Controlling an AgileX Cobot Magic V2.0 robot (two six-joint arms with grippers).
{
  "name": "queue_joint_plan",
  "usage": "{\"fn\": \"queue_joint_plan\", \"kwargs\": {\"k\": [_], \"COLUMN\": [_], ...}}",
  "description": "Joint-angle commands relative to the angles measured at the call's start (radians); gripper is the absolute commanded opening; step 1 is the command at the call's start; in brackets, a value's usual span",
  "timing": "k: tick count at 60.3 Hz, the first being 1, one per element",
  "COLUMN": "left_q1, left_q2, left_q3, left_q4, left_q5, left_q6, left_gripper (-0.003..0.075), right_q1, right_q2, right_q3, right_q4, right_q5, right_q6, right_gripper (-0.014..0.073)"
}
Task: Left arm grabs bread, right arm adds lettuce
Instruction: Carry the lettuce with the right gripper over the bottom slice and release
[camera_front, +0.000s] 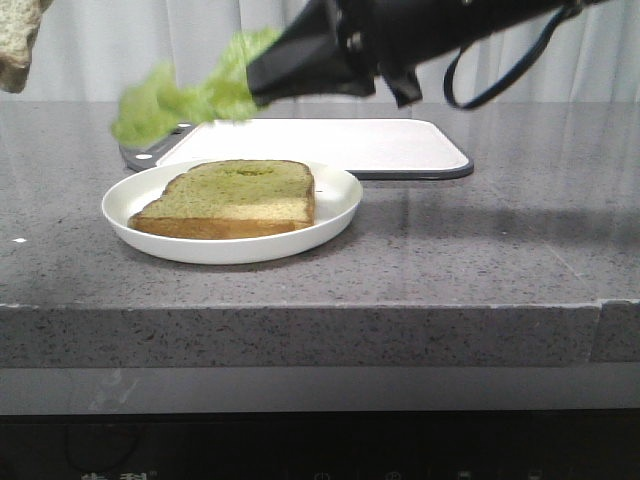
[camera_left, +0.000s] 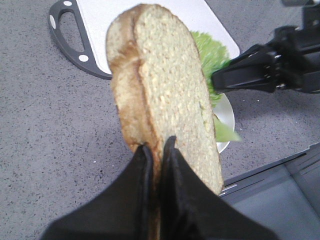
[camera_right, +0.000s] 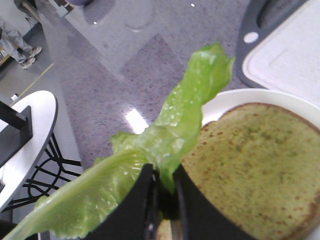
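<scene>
Your right gripper (camera_right: 162, 200) was closed narrow on the lettuce (camera_right: 165, 145), pinching the leaf near its middle so that it trailed out on both sides of the fingers. In the front view the lettuce (camera_front: 190, 95) hung clear in the air, above the plate (camera_front: 335, 215), reaching out to about the plate's left edge. Its long axis ran roughly side to side across the table.

Your left gripper (camera_left: 157, 165) was clamped on the bread (camera_left: 165, 95), gripping one edge so the slice stood on end, well above the counter. In the front view only a corner of that bread (camera_front: 18, 45) showed, at the upper left, high and well apart from the plate.

A second slice (camera_front: 235, 195) lay flat in the plate. The right wrist view showed this slice (camera_right: 255, 165) just beside and below the fingers, on the side away from the trailing leaf. A white board (camera_front: 330, 145) lay behind the plate.

Judgement: the coming move turns on the leaf against the slice in the plate. The slice lay below the right gripper and slightly away from you, so the leaf needed to come down and forward. The right arm was much the nearer. The overhanging left end of the leaf could land off the slice.
</scene>
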Motion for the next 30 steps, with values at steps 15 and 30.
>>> {"fn": "queue_joint_plan", "kwargs": {"k": [15,30], "left_q1": [0.001,0.001], "left_q2": [-0.004,-0.004], "left_q3": [-0.021,-0.018], "left_q4": [-0.021,-0.014], "left_q5": [-0.069,-0.069], "left_q6": [-0.003,-0.003], "left_gripper": [-0.0020,-0.0020], "right_q1": [0.001,-0.002], "right_q2": [0.002,-0.030], "right_q3": [-0.021,-0.021], "right_q4": [0.045,-0.037], "right_q5": [-0.042,-0.094], "right_q6": [-0.021,0.017], "right_gripper": [-0.0003,0.0340]}}
